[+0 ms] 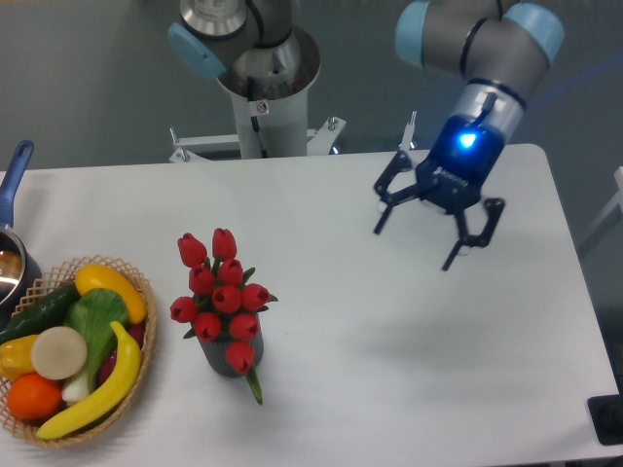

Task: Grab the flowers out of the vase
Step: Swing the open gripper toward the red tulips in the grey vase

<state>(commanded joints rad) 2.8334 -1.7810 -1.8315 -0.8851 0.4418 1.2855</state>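
On the white table (409,331), toward the near left, the flowers (221,292) stand in the vase (227,358). The red buds rise in a tight cluster above the mouth, with green leaves showing among them. One bud and a green stem end hang over the near rim of the vase, down its front. The vase sits upright, and most of its dark ribbed wall is hidden behind the blooms.

Well apart from it, over the far right part of the table, the gripper (417,247) hangs in the air, tilted so that it points down and toward the left. Its two black fingers (386,202) are spread wide with nothing between them. A blue light glows on the wrist just above them. The arm (477,44) reaches in from the upper right, and its base column (263,92) stands beyond the far edge of the table. A faint shadow lies on the table below the gripper.

At the near left edge a wicker basket (131,375) holds fruit and vegetables: a long banana (102,389), an orange (32,397), a cucumber (39,313) and a leafy green among them. The basket is near the vase but not touching it. Farther left, a pot with a blue handle (14,180) is cut off by the edge of the view.
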